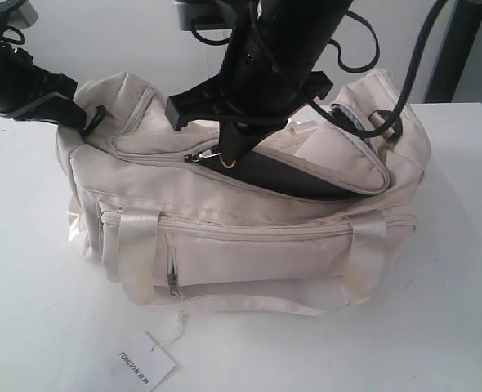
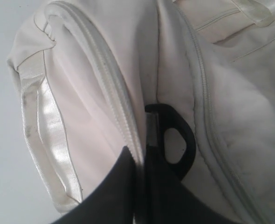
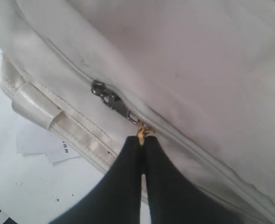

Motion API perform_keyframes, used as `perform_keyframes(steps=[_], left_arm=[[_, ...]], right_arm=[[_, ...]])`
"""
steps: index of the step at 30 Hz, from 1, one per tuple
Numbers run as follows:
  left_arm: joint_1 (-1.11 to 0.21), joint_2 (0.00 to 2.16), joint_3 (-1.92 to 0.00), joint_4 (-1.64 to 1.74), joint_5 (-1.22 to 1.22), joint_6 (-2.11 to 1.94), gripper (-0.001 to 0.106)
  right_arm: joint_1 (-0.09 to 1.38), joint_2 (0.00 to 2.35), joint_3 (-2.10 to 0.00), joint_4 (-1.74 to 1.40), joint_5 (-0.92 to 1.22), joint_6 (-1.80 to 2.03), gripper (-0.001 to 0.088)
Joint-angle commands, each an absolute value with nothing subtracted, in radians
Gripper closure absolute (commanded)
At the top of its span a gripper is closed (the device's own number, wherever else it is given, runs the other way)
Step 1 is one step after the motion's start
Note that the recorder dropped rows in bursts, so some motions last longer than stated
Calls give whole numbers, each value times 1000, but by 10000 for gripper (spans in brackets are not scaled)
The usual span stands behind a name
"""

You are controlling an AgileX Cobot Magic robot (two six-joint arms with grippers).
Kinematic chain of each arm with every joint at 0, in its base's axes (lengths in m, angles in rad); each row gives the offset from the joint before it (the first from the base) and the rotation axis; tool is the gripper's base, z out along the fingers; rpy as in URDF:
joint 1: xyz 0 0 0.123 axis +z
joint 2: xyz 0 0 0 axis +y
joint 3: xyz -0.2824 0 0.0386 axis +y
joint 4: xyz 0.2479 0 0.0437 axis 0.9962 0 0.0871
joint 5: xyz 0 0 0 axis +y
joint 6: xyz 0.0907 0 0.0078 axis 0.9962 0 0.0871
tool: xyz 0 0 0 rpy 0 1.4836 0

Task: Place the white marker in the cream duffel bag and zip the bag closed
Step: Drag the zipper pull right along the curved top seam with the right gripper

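Zipping step. The right gripper (image 3: 141, 140) is clenched on the zipper pull (image 3: 119, 106) of the bag (image 1: 249, 245); the left gripper (image 2: 141, 144) pinches the bag's end. The marker is not in sight — likely inside. Next: draw the pull steadily toward 3 o'clock in the exterior view — the opening (image 1: 306, 184) gapes there.

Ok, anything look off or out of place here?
Nothing spilled or damaged. The cream duffel bag slumps unevenly, its top part unzipped over a dark gap; its paper tag trails out on the table.
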State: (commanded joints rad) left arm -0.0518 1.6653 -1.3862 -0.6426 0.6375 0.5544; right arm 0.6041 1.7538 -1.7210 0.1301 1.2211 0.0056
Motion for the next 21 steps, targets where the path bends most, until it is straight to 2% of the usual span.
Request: perform_keyframes(steps=[21], left_arm=[[-52, 1665, -1386, -672, 639, 554, 1050]], right_arm=[[586, 1754, -1721, 188, 1221, 0, 868]])
